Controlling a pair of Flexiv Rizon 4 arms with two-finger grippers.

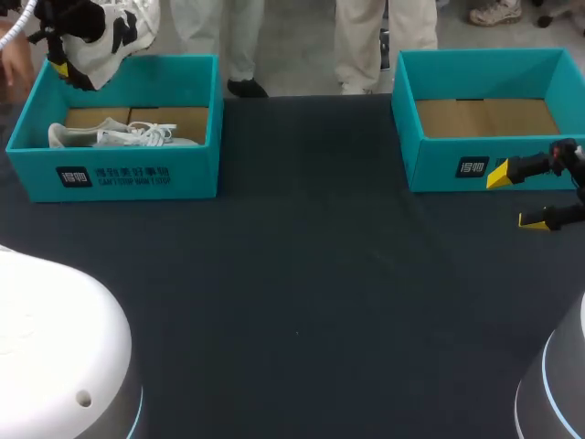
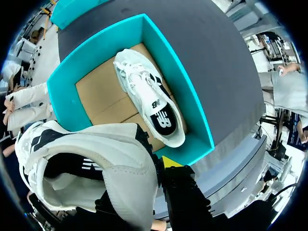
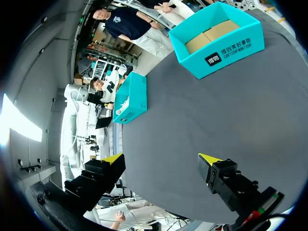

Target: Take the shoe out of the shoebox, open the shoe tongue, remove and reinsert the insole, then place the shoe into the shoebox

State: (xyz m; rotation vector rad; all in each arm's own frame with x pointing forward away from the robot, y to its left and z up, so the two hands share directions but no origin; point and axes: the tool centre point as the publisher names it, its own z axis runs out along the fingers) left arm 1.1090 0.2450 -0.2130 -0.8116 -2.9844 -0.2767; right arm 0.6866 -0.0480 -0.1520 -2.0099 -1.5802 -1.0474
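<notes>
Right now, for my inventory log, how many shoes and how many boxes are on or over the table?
Shoes: 2 (held shoe, boxed shoe)
Boxes: 2 (left box, right box)
Total: 4

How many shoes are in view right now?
2. The held shoe hangs from the left gripper, above the left shoebox at its far corner. The other shoe lies inside that box. The right shoebox shows only bare cardboard.
</notes>
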